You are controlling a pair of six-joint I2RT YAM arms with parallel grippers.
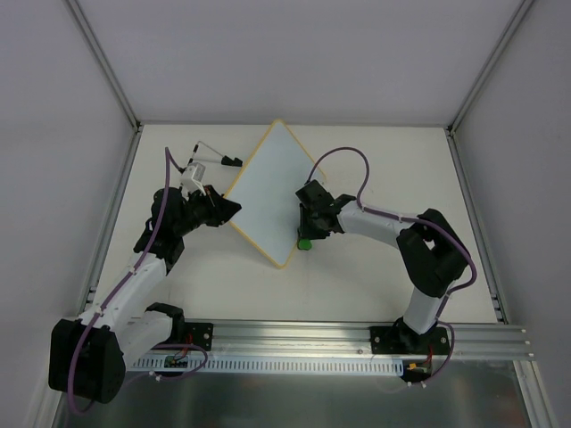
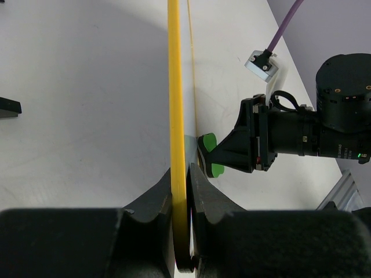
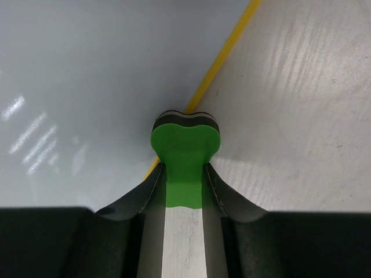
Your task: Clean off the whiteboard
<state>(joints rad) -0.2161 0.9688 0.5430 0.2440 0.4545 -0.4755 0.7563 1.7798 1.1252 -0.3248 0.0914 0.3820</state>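
Whiteboard (image 1: 272, 192) mid-desk (image 1: 384, 276), set as diamond, 9 o'clock corner clamped in left pincer (image 1: 230, 210). Right pincer (image 1: 306, 236) closed on green eraser (image 1: 304, 242) at board's 4 o'clock edge. Open desk toward 5 o'clock. Left wrist view only: board edge-on, yellow rim (image 2: 176, 116) pinched. Right wrist view: eraser tip at rim.

No text, label, brand, number or sign can be read in any of the views. The face of the whiteboard (image 1: 268, 192) is seen plain white, without legible writing.
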